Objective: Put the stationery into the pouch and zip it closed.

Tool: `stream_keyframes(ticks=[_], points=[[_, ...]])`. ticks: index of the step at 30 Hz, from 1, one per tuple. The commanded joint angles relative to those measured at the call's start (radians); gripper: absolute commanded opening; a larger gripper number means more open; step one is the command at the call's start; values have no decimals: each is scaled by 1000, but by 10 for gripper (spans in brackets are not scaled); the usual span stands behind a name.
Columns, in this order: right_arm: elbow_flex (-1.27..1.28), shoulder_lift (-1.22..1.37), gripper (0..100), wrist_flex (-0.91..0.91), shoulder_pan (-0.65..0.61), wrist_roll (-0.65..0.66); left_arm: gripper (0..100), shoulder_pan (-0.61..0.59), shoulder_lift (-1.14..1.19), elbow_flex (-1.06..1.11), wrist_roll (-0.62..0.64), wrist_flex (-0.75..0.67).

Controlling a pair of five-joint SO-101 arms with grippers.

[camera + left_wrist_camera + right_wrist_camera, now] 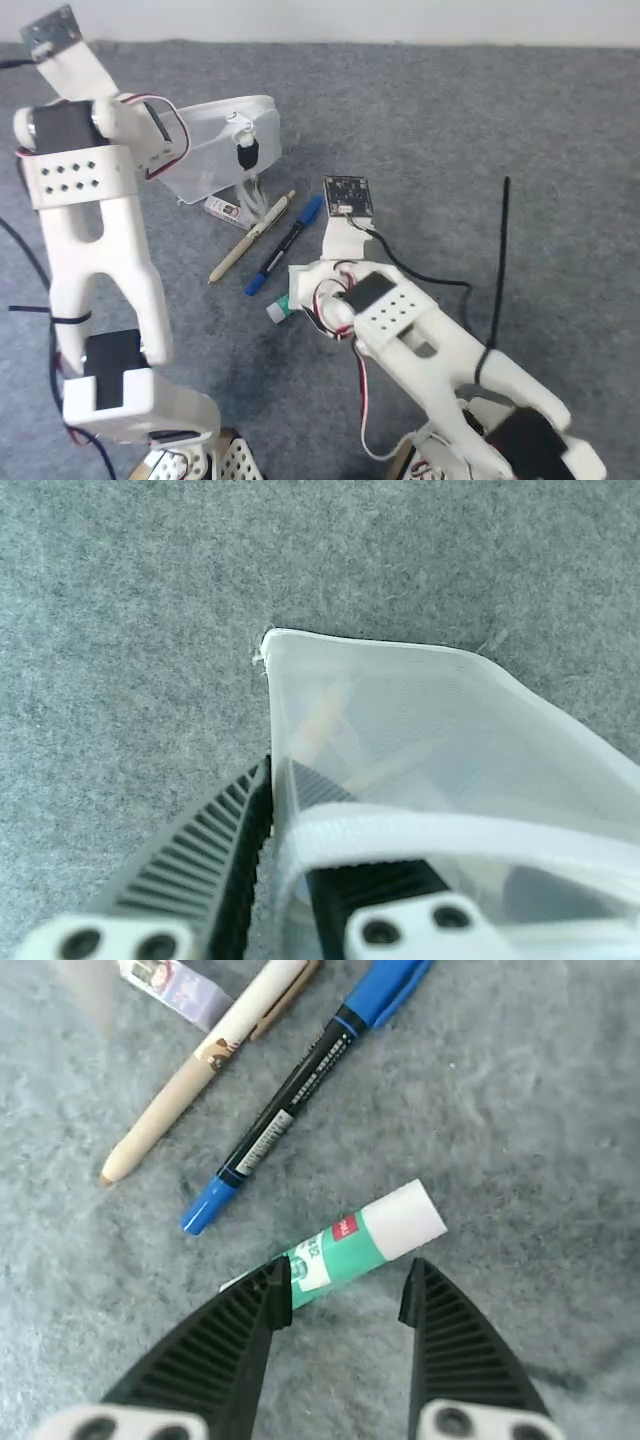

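A translucent white pouch (215,140) is lifted at the back left, and my left gripper (285,810) is shut on its edge near the zip band (440,835). Something pale shows through the pouch wall (430,730). On the grey carpet lie a beige pen (252,238), a blue marker (286,245) and a small eraser (224,210). Closer to the front lies a glue stick (350,1245) with a green label and white cap. My right gripper (348,1285) is open just over it, one finger touching its green end and the other beside the cap.
The left arm's white frame (95,250) stands tall at the left. A black cable (503,260) runs along the right arm (440,360). Bare carpet (470,130) stretches to the back right.
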Motion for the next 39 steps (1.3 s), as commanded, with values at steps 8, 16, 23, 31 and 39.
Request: stream_keyframes(ticks=[8,16,23,31,39], points=[[-210,193,174,56,-12,-18,10,-5,-6,-5,8,-8],[-275,312,174,58,-2,-20,10,-6,-6,-5,8,-8],[-359,404,170,116,31,-20,10,-6,-6,-5,8,-6],[-511,553,169,280,35,-98,10,-6,-6,-5,6,-6],[-580,607,143,367,38,-135,10,-6,-6,-5,6,-5]])
